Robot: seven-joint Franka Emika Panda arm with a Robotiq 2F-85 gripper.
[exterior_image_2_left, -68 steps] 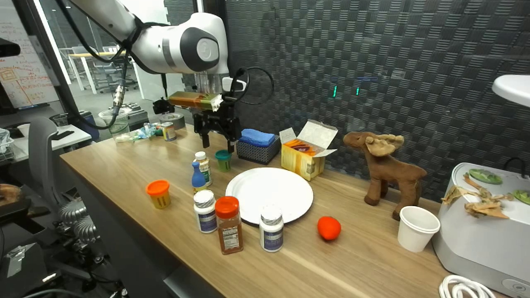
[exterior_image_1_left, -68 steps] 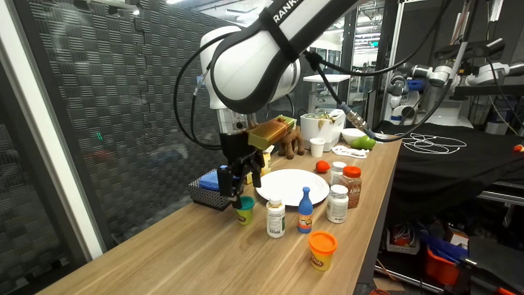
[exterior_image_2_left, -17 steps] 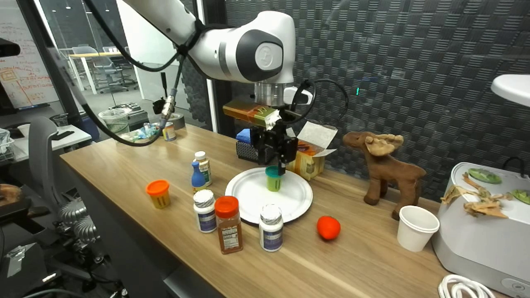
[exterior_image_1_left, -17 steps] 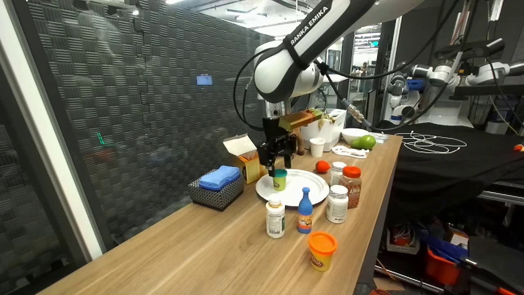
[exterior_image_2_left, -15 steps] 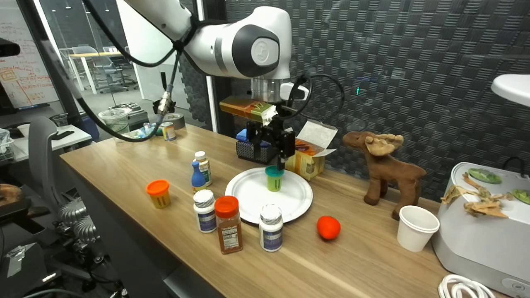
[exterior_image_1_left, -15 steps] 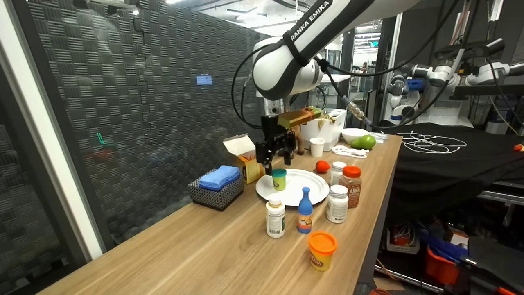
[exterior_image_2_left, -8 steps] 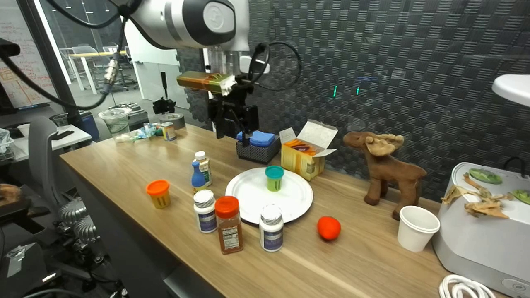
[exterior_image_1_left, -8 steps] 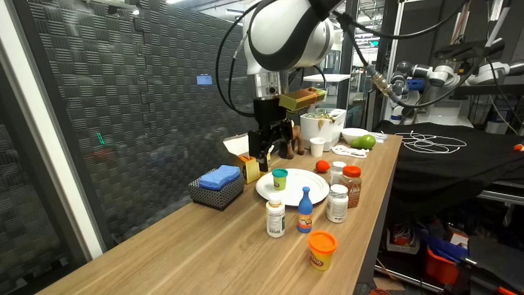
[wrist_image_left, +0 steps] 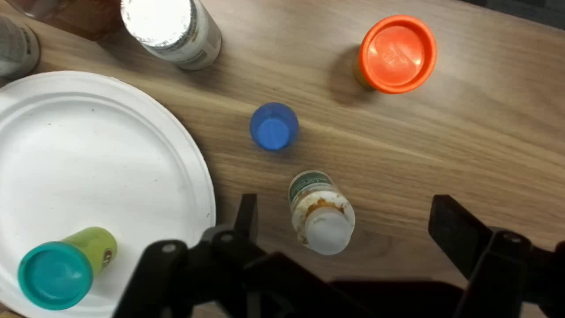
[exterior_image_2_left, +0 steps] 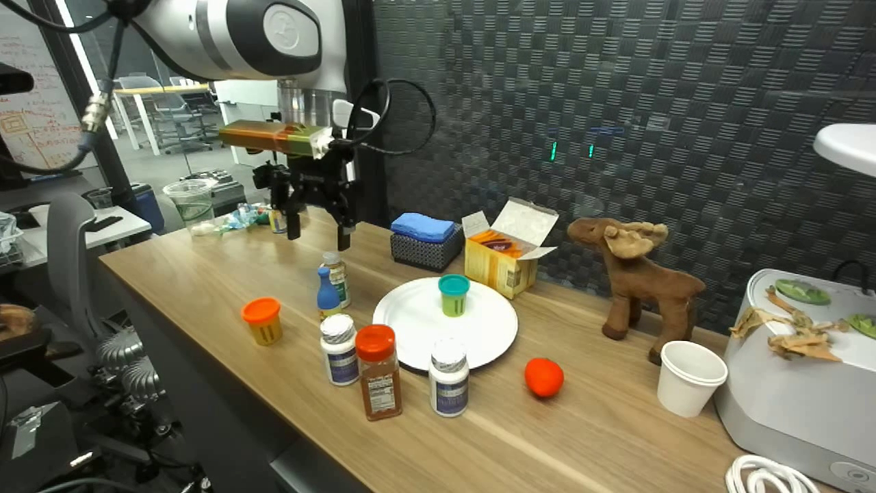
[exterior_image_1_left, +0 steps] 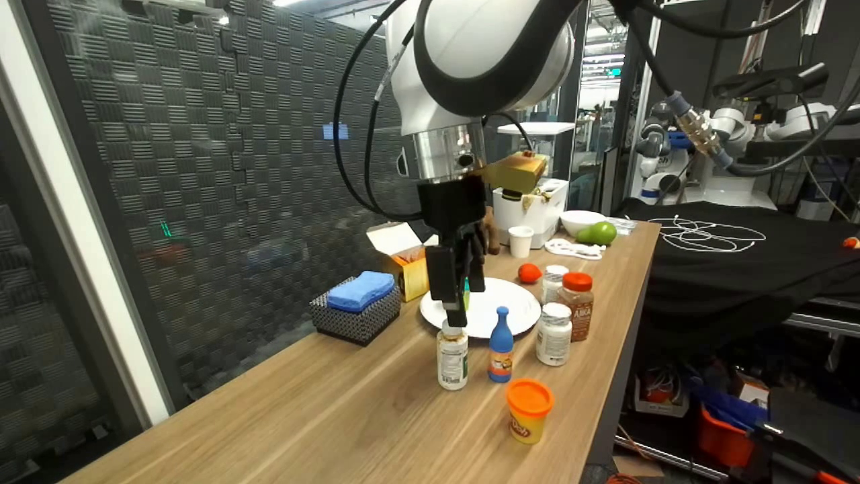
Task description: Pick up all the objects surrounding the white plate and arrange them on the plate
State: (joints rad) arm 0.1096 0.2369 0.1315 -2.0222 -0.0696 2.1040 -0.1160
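Observation:
The white plate (exterior_image_2_left: 410,335) bears a teal-lidded green tub (exterior_image_2_left: 453,300), upright near its far side. My gripper (wrist_image_left: 344,201) is open and empty, above a white bottle with a green label (wrist_image_left: 324,221), which shows between the spread fingers, closer to the plate-side finger. In an exterior view the fingertips (exterior_image_2_left: 319,239) hang above and behind that bottle. Around the plate stand a blue bottle (exterior_image_2_left: 328,291), an orange-lidded tub (exterior_image_2_left: 262,322), two white bottles with purple labels (exterior_image_2_left: 340,352) (exterior_image_2_left: 449,383), a red-lidded spice jar (exterior_image_2_left: 380,383) and a red round object (exterior_image_2_left: 544,376).
A black mesh box with a blue cloth (exterior_image_2_left: 424,229) and an open yellow box (exterior_image_2_left: 503,263) stand behind the plate. A brown plush moose (exterior_image_2_left: 636,281), paper cups (exterior_image_2_left: 691,376) and a white appliance (exterior_image_2_left: 787,383) stand farther along. The table's long edge (exterior_image_1_left: 615,370) drops off beside the bottles.
The teal-lidded tub went from the table onto the plate and was let go. My gripper then rose and moved away from the plate, over the green-labelled bottle.

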